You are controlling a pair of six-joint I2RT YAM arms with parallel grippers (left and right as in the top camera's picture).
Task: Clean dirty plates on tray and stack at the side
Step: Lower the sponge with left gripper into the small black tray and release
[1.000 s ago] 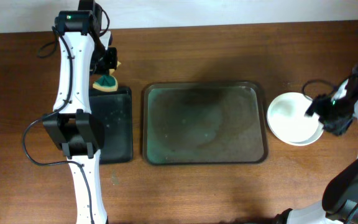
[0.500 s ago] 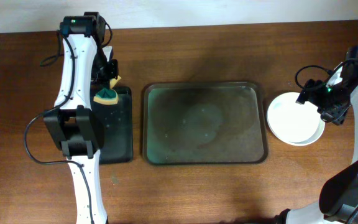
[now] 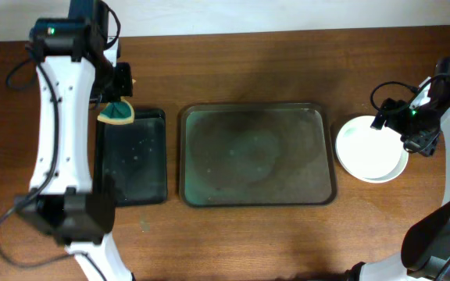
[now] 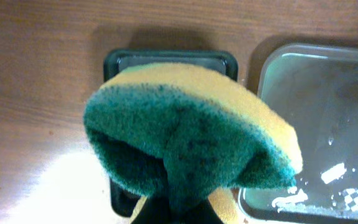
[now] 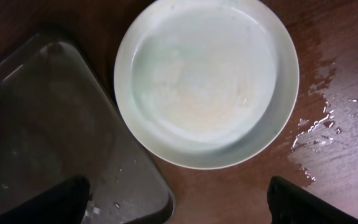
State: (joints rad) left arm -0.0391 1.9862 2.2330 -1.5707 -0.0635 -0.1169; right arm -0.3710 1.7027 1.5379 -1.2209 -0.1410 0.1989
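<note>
The left gripper (image 3: 118, 103) is clamped tight on a yellow-and-green sponge (image 4: 191, 137), holding it over the far end of the small black tray (image 3: 135, 160). The right gripper (image 5: 179, 202) hangs wide open and empty above the plates (image 3: 366, 148). They sit stacked on the table (image 3: 248, 242) just right of the big tray (image 3: 256, 187).

The round white shallow plates (image 3: 368, 148) lie stacked, slightly offset, upright, just beside the right short edge of the large dark olive-grey rectangular tray (image 3: 256, 156). The top plate (image 5: 207, 78) shows a pale, faintly wet centre. The tray's floor glistens with streaks.
</note>
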